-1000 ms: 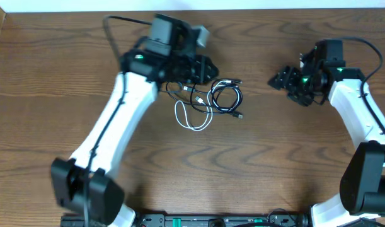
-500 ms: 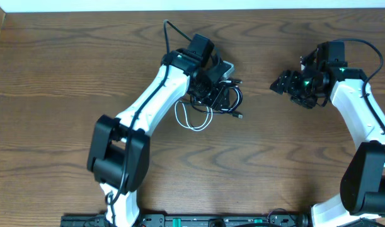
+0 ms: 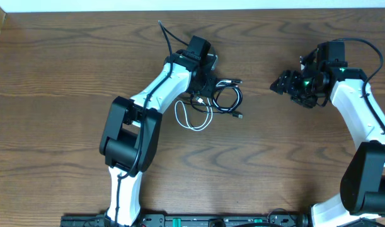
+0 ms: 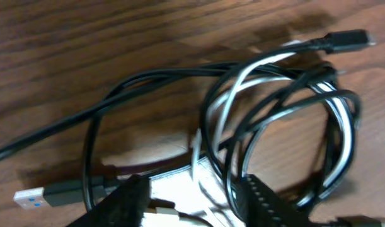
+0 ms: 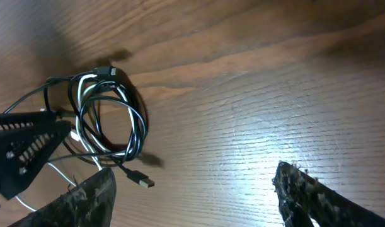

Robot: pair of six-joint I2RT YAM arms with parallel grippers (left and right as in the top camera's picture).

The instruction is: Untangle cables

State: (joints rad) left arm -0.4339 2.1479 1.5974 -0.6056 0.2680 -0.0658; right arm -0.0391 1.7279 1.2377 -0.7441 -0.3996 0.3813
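1. Cables: black cable (image 3: 240, 98) coiled, white cable (image 3: 195, 129) looped through it, mid-surface (image 3: 66, 75). Interlaced; nothing separated, the whole task outstanding.
2. Left fingers (image 4: 126, 200): spread, straddling the tangle, gripping nothing.
3. Right fingers (image 5: 302, 189): spread, empty, well apart from the cables.
4. Both wrist views show white strands inside the coil; overhead alone shows both arms' placement.

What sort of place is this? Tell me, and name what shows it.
Likely a robotics lab bench: a wood-grain table, a robot's left arm and right arm working over it, and a tangled white cable and black cable set out.
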